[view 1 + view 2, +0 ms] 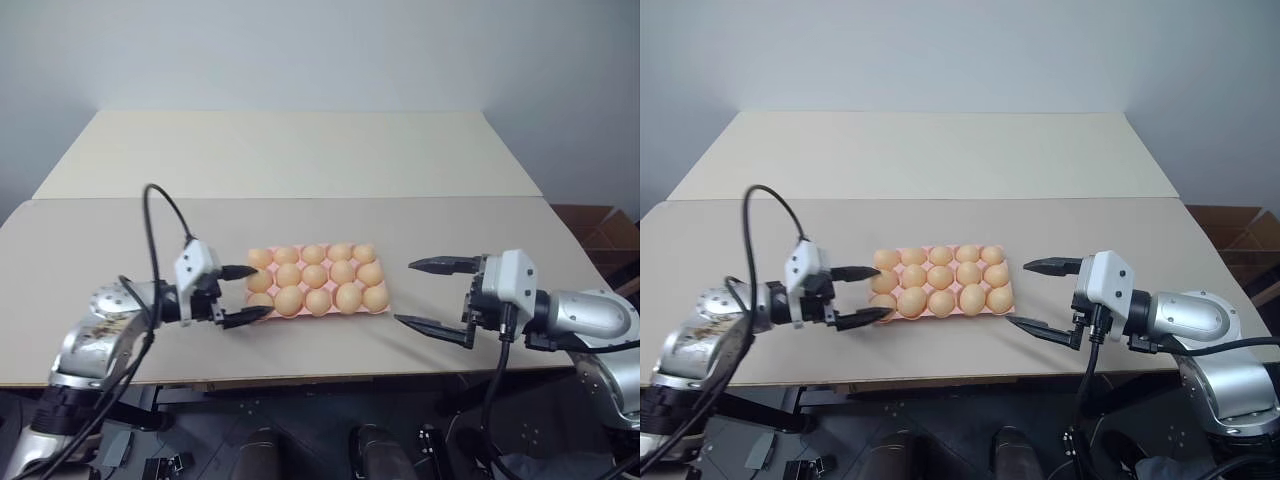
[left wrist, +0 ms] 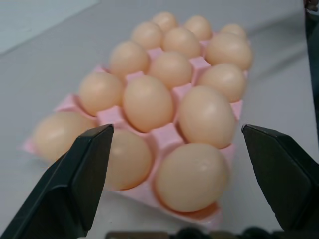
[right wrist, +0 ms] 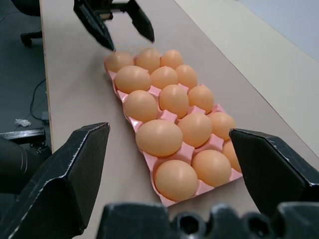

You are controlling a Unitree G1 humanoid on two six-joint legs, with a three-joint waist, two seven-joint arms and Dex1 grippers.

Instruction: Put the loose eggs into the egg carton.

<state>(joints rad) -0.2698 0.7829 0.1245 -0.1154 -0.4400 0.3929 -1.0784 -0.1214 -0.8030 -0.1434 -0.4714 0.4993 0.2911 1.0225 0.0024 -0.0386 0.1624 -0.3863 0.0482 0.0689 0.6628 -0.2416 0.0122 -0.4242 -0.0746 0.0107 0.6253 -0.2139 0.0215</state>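
Our egg carton [image 1: 383, 306] sits full in the middle of the tan surface [image 1: 300, 150], between our two claws.

We count three rows of five eggs [image 1: 316, 276], every cup of the pale pink tray holding one, and we see none lying loose on the surface around it. Our left claw [image 1: 240, 295] hangs just beside the carton's left end, released, its black fingers spread and grasping nothing. Our right claw [image 1: 430, 294] hovers off the carton's right end, apart from it, likewise spread wide and empty.
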